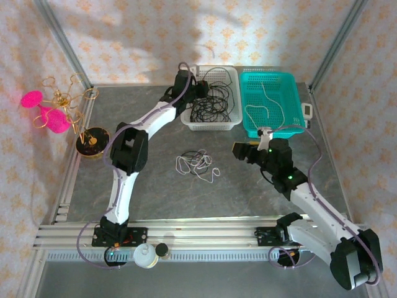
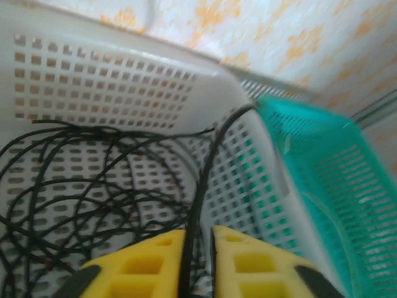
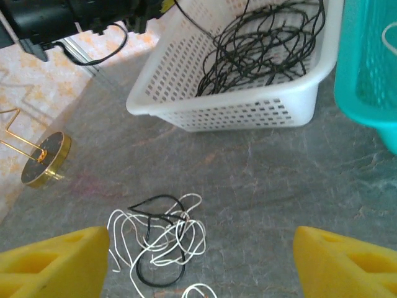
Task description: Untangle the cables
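Between jaws of the left gripper (image 2: 197, 234), a black cable (image 2: 204, 167) disappears downward.

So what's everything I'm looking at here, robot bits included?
table: 1, grey, under everything
white basket: 1, white, far middle
black cables: loose heap, black, in the white basket
teal basket: 1, teal, right of the white one
white cable: 1, white, in the teal basket
tangled cables: 1 knot, white and black, table middle
wire stand: 1, gold, left edge
pink puffs: 2, pink, on the stand
round things: 2, white and black, near rail
small device: 1, white, beside the teal basket
left arm: 1, white-black, reaching to the white basket
right arm: 1, white-black, right side
left tool: yellow, slightly apart, black cable between
right tool: yellow, wide open, right of the tangle
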`<action>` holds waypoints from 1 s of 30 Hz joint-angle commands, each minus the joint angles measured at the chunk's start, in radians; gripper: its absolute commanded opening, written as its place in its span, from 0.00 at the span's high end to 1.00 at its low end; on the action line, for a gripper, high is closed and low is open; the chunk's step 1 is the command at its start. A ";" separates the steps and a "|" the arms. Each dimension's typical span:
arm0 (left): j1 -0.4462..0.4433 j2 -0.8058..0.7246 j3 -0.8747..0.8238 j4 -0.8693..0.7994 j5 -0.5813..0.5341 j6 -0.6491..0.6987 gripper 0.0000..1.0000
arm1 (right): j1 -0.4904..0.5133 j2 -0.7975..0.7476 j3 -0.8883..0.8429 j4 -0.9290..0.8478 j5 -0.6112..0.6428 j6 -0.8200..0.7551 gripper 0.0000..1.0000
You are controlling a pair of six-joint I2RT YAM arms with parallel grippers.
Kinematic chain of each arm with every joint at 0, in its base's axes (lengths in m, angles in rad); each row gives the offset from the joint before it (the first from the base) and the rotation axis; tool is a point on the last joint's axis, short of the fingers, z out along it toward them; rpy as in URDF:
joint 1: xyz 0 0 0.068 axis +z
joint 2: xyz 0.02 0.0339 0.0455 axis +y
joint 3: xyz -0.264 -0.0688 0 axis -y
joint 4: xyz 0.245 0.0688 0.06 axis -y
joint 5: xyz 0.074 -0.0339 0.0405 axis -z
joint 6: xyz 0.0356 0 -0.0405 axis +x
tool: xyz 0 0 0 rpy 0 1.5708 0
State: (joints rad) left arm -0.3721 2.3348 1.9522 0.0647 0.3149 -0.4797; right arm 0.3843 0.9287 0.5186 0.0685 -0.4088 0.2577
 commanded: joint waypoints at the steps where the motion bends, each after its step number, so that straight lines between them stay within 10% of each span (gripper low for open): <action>1: 0.004 0.016 0.042 -0.024 -0.004 -0.004 0.65 | 0.027 0.063 0.010 -0.021 0.029 0.044 0.25; 18: -0.010 -0.576 -0.530 0.004 -0.103 0.154 0.34 | 0.193 0.469 0.218 -0.108 0.081 0.048 0.47; 30: -0.019 -1.046 -1.271 -0.009 -0.247 -0.006 0.50 | 0.291 0.614 0.328 -0.118 0.066 0.043 0.55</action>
State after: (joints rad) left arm -0.3843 1.3346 0.7704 0.0814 0.0917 -0.4183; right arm 0.6724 1.5055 0.8139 -0.0208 -0.3481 0.3111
